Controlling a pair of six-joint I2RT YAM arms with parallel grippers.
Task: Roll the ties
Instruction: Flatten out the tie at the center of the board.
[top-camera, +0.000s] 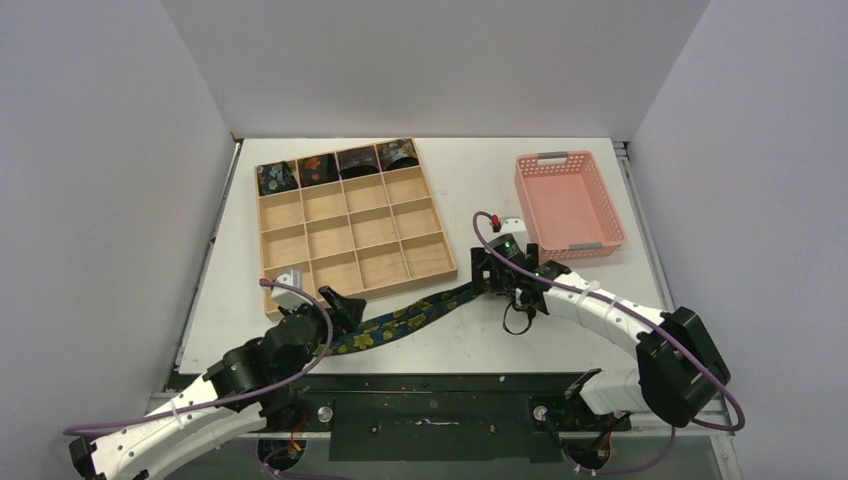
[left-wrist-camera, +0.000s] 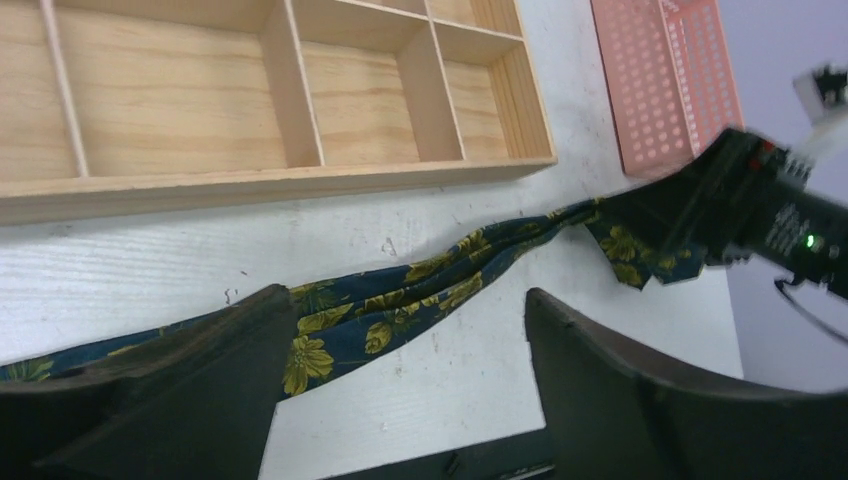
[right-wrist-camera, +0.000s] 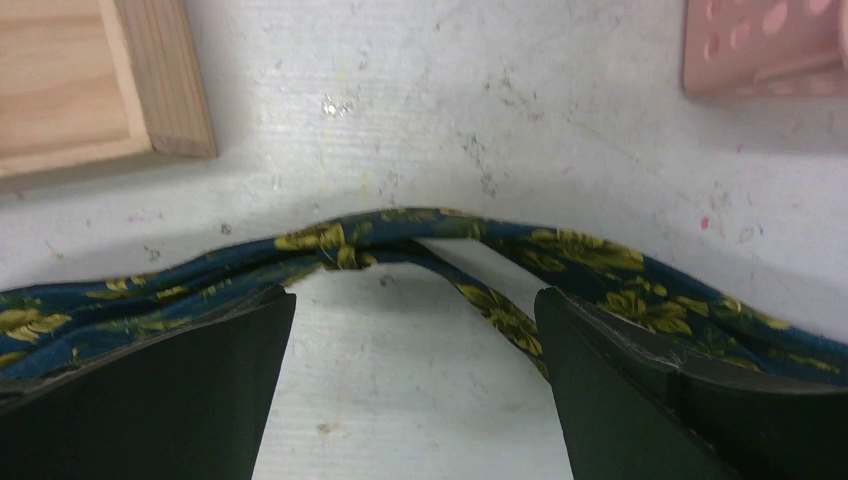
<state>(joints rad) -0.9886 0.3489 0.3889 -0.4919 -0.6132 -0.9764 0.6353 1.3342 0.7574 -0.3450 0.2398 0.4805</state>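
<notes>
- Top external view: one unrolled tie (top-camera: 420, 315) is being shown lying on the white counter (top-camera: 480, 180), in front of the near edge of the wooden tray (top-camera: 350, 235). It is stretched at a slant from the left end effector (top-camera: 340, 308) up to the right end effector (top-camera: 490, 275).
- The fabric is being seen as dark navy, printed with yellow flowers and greenish leaves.
- In the left wrist view, the strip (left-wrist-camera: 440, 275) is being shown gathered into lengthwise wrinkles. It broadens into a flat pointed end beside the other arm.
- In the right wrist view, the cloth (right-wrist-camera: 320, 240) is being shown humped in the middle. It is parted there into two strands, with bare counter between them.
- The left end effector (left-wrist-camera: 405, 300) is being held with its fingers spread wide. The strip is being crossed by one finger and runs on through the gap.
- The right end effector (right-wrist-camera: 415, 295) is likewise being held spread. The cloth is lying across the gap and under both fingers, and nothing is being pinched.
- The tray is being divided into a grid of square compartments. The four in the back row are each being occupied by one of the rolled ties (top-camera: 318, 168), dark coils whose prints are too small to make out.
- The pink basket (top-camera: 568, 205), perforated along its walls, is being seen at the back right of the counter, well apart from the tray.
</notes>
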